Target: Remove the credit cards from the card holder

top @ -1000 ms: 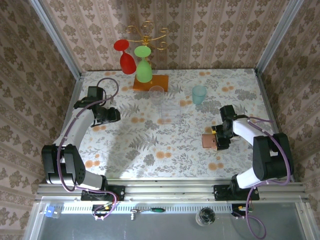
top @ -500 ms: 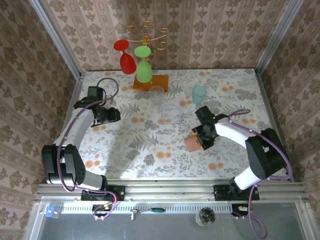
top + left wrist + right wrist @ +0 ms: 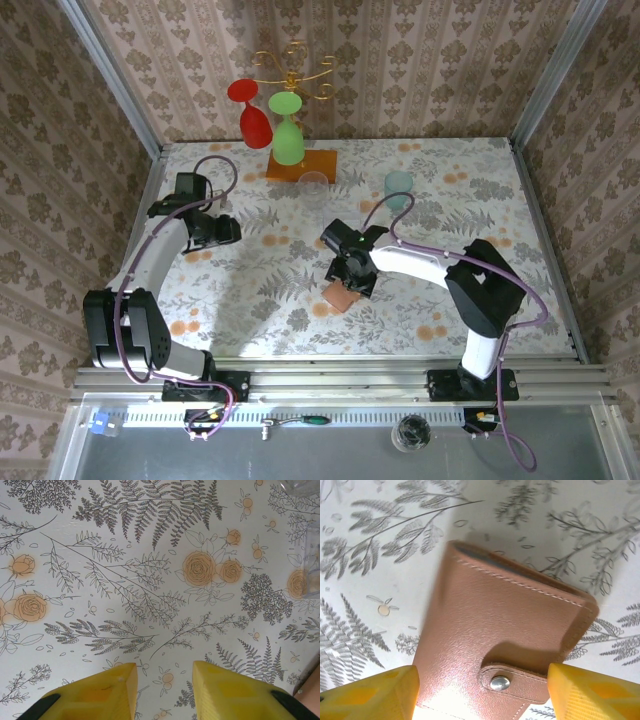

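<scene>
Top external view, and the right arm is stretched in to the middle of the flowered surface [image 3: 270, 300], with the salmon-brown card holder [image 3: 341, 296] poking out just below its tip. Switch to the right wrist camera: the right arm's fingers [image 3: 370, 695] are clamped on the holder, one yellow finger at each side edge. It's folded shut, strap fastened over the silver snap [image 3: 500, 682], and a sliver of grey-blue shows along its far edge. Whether it rests on the surface or hangs just above it, I can't tell. Over on the left side of the surface, the left arm's fingers [image 3: 95, 695] stand apart (only printed ferns and roses between them), well away from the holder. At the back, a teal cup [image 3: 398, 187] stands near the glass rack [image 3: 300, 165].
</scene>
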Tool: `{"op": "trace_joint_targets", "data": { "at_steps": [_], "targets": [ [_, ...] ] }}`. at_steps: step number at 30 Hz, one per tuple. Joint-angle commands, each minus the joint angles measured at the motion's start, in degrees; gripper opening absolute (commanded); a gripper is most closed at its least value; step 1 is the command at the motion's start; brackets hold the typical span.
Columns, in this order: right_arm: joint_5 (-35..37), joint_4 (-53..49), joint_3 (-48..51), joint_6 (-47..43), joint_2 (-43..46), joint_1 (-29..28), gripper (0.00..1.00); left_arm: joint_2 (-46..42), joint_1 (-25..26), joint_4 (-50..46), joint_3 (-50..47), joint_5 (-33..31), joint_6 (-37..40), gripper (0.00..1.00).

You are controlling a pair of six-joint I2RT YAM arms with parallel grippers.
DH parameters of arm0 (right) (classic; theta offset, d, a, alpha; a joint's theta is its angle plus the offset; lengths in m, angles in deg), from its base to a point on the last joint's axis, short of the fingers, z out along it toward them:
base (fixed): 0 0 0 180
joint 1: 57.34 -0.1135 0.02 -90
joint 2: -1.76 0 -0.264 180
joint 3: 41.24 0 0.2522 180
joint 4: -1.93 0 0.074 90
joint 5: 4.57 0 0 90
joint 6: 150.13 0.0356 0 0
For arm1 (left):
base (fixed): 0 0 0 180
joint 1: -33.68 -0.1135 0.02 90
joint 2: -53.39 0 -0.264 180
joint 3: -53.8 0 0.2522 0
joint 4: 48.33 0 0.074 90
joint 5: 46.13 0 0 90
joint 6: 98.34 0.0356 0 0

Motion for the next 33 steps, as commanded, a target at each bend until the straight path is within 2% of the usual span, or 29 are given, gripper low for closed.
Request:
{"op": "trace_joint_targets", "data": {
  "at_steps": [1,6,12,22,33],
  "targets": [
    [3.28,-6.08,-1.90,-9.97,-1.51,-0.74,0.70,0.60,-0.21,-0.39,-0.58,0.04,0.76,0.35],
    [6.87,-9.80,-4.17,-13.81,-3.19,-1.88,0.76,1.08,-0.16,-0.39,-0.53,0.10,0.74,0.35],
    [9.20,-10.25,-4.82,-8.33,-2.86,-2.42,1.00,1.56,-0.23,-0.55,-0.39,0.10,0.82,0.35],
    [8.47,-6.54,-5.09,6.49,-3.75,-4.41,1.00,1.83,-0.32,-0.49,-0.34,0.32,0.84,0.35],
    [9.00,-6.59,-6.43,10.43,-6.29,-4.61,1.00,2.07,-0.25,-0.50,-0.30,0.63,0.88,0.35]
  ]
}}
